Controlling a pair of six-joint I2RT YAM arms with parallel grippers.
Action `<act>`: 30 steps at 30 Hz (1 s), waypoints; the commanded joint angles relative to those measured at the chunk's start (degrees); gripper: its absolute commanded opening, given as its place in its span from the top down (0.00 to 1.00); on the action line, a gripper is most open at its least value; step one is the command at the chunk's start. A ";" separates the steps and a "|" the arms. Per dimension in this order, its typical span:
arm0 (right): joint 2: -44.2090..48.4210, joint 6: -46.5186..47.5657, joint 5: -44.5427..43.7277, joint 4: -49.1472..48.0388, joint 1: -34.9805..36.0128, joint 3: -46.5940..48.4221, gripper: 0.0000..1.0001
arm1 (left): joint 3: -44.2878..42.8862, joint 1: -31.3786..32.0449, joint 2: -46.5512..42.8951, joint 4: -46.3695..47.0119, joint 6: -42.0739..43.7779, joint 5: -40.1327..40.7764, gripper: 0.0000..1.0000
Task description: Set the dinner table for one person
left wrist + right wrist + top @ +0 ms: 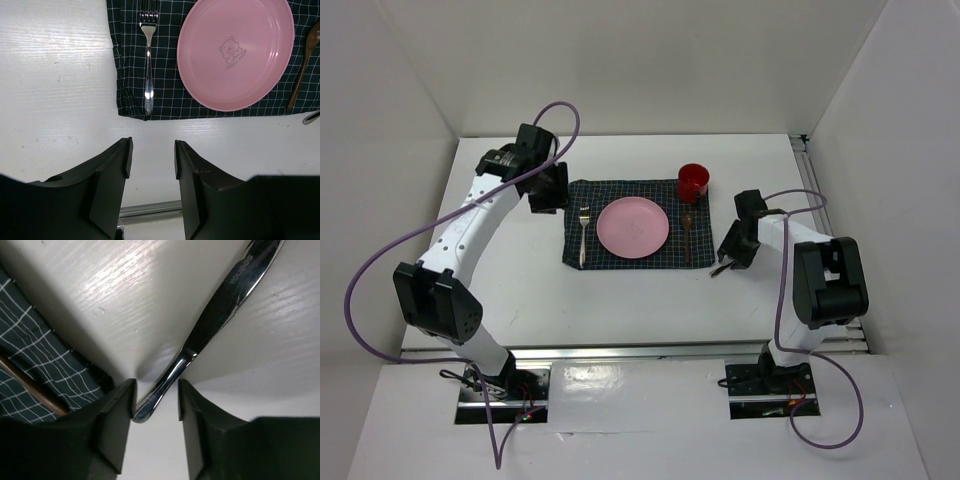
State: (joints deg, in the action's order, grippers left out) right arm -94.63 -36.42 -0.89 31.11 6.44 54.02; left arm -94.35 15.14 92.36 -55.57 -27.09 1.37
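Left gripper (152,152) jaws apart, empty; right gripper (156,396) jaws spread astride knife (218,311) on dinner table (620,300)

Pink plate (633,226), red cup (693,182), navy white-checked cloth (650,262), white table (620,310)

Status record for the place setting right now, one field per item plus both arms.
cloth: spread on table
plate: centre of cloth
fork: on cloth, left of plate
spoon: on cloth, right of plate
cup: cloth's far right corner
knife: bare table, right of cloth
left gripper: jaws open, empty, beside cloth
right gripper: jaws open astride knife's end
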 commanded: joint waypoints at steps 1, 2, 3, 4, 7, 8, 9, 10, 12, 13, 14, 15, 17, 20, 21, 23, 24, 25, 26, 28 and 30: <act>-1.52 -3.21 -3.15 -2.99 0.24 0.56 0.52 | 0.65 -0.28 -1.83 0.46 1.08 -0.75 0.44; -2.48 -3.21 -4.29 -2.03 0.76 0.56 0.54 | 0.65 -0.28 -1.83 0.46 1.08 -0.75 0.44; -3.19 -4.17 -7.00 -1.06 0.77 1.34 0.56 | 0.65 -0.28 -1.83 0.46 1.08 -0.75 0.45; -4.85 -4.79 -8.24 0.86 1.29 2.40 0.57 | 0.65 -0.28 -1.83 0.46 1.08 -0.75 0.45; -6.70 -5.41 -10.89 2.02 1.30 2.93 0.66 | 1.18 -0.28 -2.36 0.46 1.08 -0.75 0.45; -7.40 -5.41 -11.59 2.02 1.30 2.93 0.69 | 1.18 -0.28 -2.36 0.46 1.08 -0.75 0.45; -7.41 -5.93 -11.60 2.02 1.30 3.46 0.72 | 1.18 -0.28 -2.36 0.46 1.08 -0.75 0.45; -7.93 -5.94 -12.12 2.02 1.30 3.46 0.75 | 1.18 -0.28 -2.36 0.46 1.60 -0.75 0.45; -7.94 -5.94 -12.12 2.02 1.30 4.16 0.80 | 1.18 -0.28 -2.36 0.46 1.60 -0.75 0.45; -7.94 -5.94 -13.95 3.15 1.82 5.12 0.80 | 1.18 -0.28 -2.36 0.46 1.60 -0.75 0.45; -7.94 -5.94 -15.01 3.77 2.78 6.35 0.80 | 1.18 -0.28 -2.36 0.46 1.60 -0.75 0.45; -7.94 -5.94 -16.68 4.39 2.79 7.06 0.81 | 1.18 -0.28 -2.36 0.46 1.60 -0.75 0.45; -7.94 -5.94 -17.74 5.54 3.32 8.11 0.88 | 1.18 -0.28 -2.88 0.46 1.60 -0.22 0.45; -4.35 -4.19 -17.75 5.54 3.32 8.65 0.88 | 1.18 -0.28 -2.88 0.46 1.60 0.39 0.45; -3.38 -3.48 -16.79 5.54 3.32 8.65 0.88 | 1.18 -0.28 -2.88 0.46 1.60 0.39 0.45; -0.91 0.29 -14.95 4.48 3.32 8.65 0.88 | 1.18 -0.28 -2.88 0.46 1.60 0.39 0.45; -0.39 1.26 -13.37 4.48 3.84 9.43 0.89 | 1.18 -0.28 -2.36 0.46 1.60 -0.13 0.45; 0.32 3.44 -12.57 4.48 3.85 9.44 0.89 | 1.18 -0.28 -2.36 0.46 1.60 -0.14 0.45; 0.32 4.51 -11.78 4.48 4.46 10.83 0.89 | 0.66 -0.28 -2.36 0.46 1.60 -0.14 0.45; 0.32 5.66 -11.07 5.01 5.86 11.98 0.89 | 0.65 -0.28 -1.83 0.46 1.60 -0.14 0.45; 0.32 7.77 -10.28 5.62 7.44 12.86 0.90 | 0.65 -0.28 -1.83 0.46 1.60 -0.14 0.45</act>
State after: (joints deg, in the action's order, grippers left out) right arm -96.95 -33.15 -12.69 35.42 11.25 63.48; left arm -93.30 15.14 91.74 -55.48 -26.89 1.23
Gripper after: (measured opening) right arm 0.215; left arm 0.547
